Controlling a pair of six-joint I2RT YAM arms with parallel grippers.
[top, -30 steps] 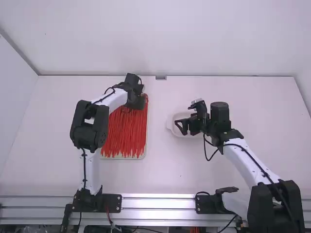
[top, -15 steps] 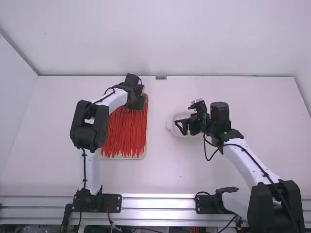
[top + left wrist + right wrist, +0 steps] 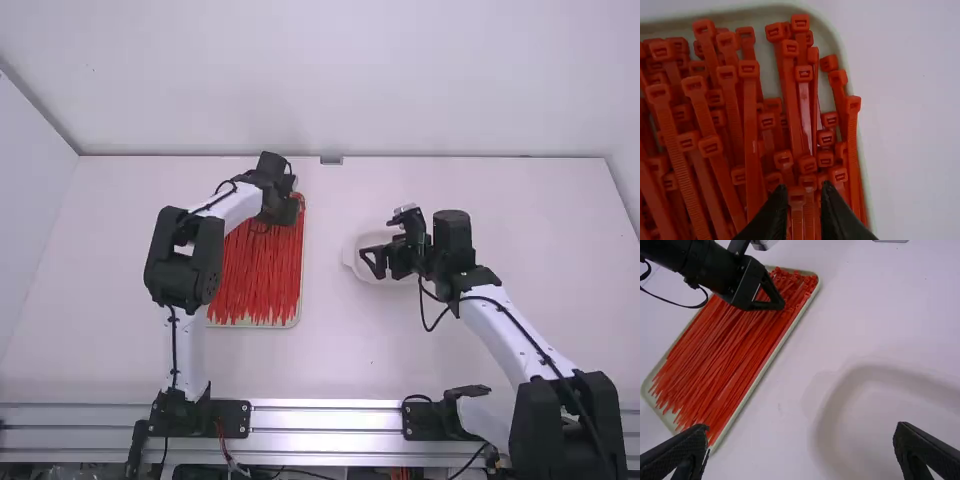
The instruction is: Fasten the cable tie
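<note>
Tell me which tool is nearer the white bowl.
The right. The right tool hangs open over the white bowl, while the left tool is off to the side at the far end of the tray of red cable ties.

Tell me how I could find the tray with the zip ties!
On the white table, look to the left arm's side, where the left gripper hangs. Under it lies a flat pale tray heaped with orange-red cable ties; the white dish by the right gripper looks empty.
</note>
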